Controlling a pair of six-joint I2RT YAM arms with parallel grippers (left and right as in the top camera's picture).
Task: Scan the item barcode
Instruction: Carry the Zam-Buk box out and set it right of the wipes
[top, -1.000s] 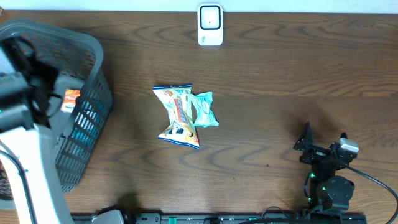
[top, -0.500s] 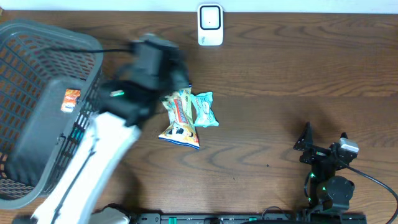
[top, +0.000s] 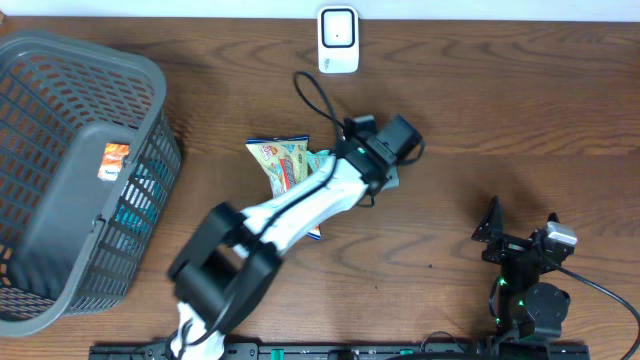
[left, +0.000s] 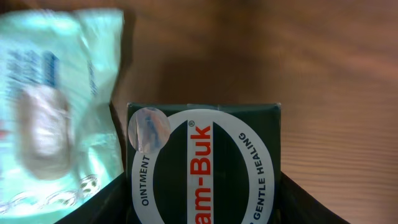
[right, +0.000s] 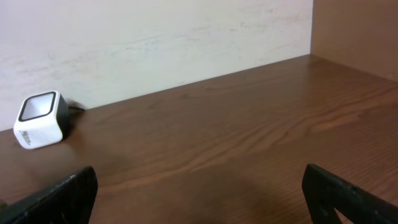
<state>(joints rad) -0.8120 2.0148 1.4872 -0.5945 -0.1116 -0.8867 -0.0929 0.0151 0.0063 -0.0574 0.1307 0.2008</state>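
Box (left: 204, 162) is clamped in left gripper (top: 388, 165); scanner (top: 338, 40) lies beyond, slightly leftward; right gripper (top: 522, 222), wide, is farther.

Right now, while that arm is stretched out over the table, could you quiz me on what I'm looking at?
1. True or false: the left gripper holds a green ointment box.
2. Where does the white scanner stand? A) inside the basket B) at the far edge of the table C) beside the right arm
3. Fill in: the right gripper has its jaws ____.
Key: 1 true; 2 B; 3 open.
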